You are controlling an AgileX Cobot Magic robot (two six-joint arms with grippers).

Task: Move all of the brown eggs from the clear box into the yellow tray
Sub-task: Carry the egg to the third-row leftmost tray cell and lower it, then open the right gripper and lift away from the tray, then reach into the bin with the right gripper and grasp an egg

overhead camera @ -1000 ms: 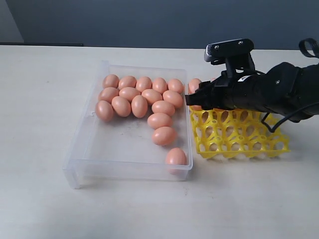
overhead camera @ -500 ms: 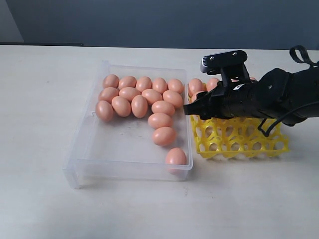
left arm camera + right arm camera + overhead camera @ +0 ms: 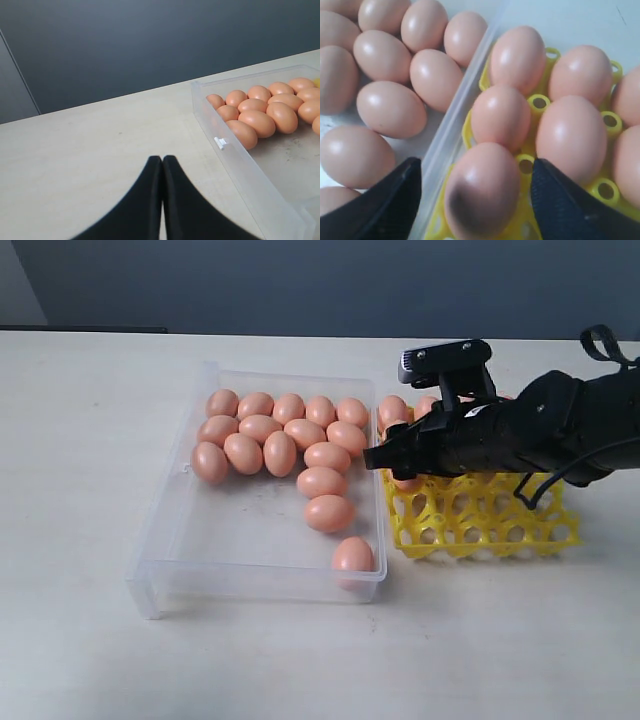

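Your table [image 3: 80,640] carries the clear box [image 3: 160,540] left of centre in the exterior view, with the yellow tray [image 3: 500,530] just beside its right wall. Most of the brown eggs [image 3: 279,453] lie in the box, packed along its upper edge, with a few trailing down to its lower right corner. Several more sit in the tray's upper cups, partly hidden by the right arm [image 3: 540,430]. Your right gripper [image 3: 476,167] hangs over the tray's left edge, fingers spread clear on either side of one seated egg [image 3: 482,192], gripping nothing. Your left gripper [image 3: 162,162] is over the table outside the box, clenched empty with its tips touching.
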